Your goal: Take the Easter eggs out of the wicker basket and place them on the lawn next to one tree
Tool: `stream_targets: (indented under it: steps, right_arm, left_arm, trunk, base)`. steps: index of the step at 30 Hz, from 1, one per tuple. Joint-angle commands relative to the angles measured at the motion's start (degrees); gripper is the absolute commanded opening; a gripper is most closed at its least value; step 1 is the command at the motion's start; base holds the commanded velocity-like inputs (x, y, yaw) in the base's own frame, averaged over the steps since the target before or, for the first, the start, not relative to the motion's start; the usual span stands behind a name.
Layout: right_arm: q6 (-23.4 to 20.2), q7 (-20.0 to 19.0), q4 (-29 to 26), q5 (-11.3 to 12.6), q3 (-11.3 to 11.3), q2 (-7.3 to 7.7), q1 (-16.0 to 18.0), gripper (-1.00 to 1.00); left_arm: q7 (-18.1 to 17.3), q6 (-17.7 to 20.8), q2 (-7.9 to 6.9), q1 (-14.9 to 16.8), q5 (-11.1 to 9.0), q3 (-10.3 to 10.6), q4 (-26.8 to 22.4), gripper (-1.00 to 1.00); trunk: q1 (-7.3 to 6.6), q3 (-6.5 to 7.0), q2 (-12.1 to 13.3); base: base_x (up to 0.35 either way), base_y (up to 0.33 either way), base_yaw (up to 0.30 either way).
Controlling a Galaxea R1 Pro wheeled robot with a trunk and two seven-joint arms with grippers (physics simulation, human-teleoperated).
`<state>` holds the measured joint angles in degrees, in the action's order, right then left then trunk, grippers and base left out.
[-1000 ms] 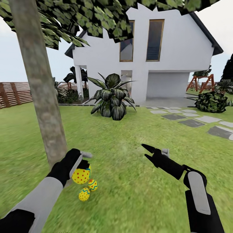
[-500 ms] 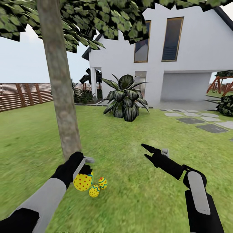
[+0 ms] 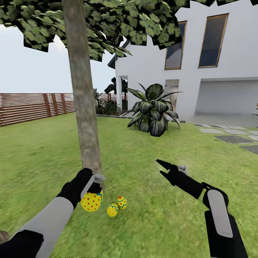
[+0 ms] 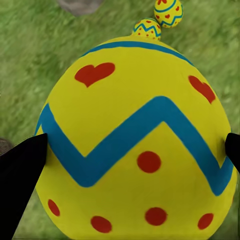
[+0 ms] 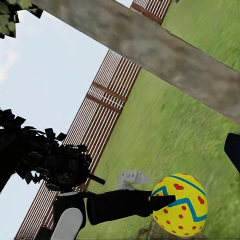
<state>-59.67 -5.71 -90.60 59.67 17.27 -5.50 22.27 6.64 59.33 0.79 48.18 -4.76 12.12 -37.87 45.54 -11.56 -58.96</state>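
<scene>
Third egg sits clamped in my left gripper, held above the lawn at the tree's base. Two eggs already lie on the grass, just at 3 o'clock of the held one. Trunk stands at 12 o'clock. My right gripper hangs parted, holding nothing. Step in hand, by my reading: last placement. Next: lower, then release beside the pair.
</scene>
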Motion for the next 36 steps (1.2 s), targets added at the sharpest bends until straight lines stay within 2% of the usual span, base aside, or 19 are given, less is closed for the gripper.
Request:
stream_targets:
  steps: [1,15,36]
  right_arm:
    - [-0.3,-0.6,0.0,-0.6,0.2,-0.04,0.1,1.0]
    - [-0.3,-0.4,0.0,-0.9,-0.1,-0.04,0.1,1.0]
    - [-0.3,-0.4,0.1,-1.2,-0.2,-0.04,0.1,1.0]
  left_arm:
    - [0.5,0.2,0.0,0.1,-0.5,0.2,0.0,-1.0]
    - [0.5,0.2,-0.06,0.5,-0.6,0.2,0.1,-1.0]
    - [0.7,0.0,-0.09,1.0,-0.7,-0.3,0.1,-1.0]
  trunk:
    - [0.01,-0.04,-0.1]
    - [0.01,0.54,-0.1]
    - [0.01,1.45,-0.1]
  base:
    - [0.052,-0.298,0.274]
    - [0.114,-0.3,0.273]
    - [0.223,-0.232,0.271]
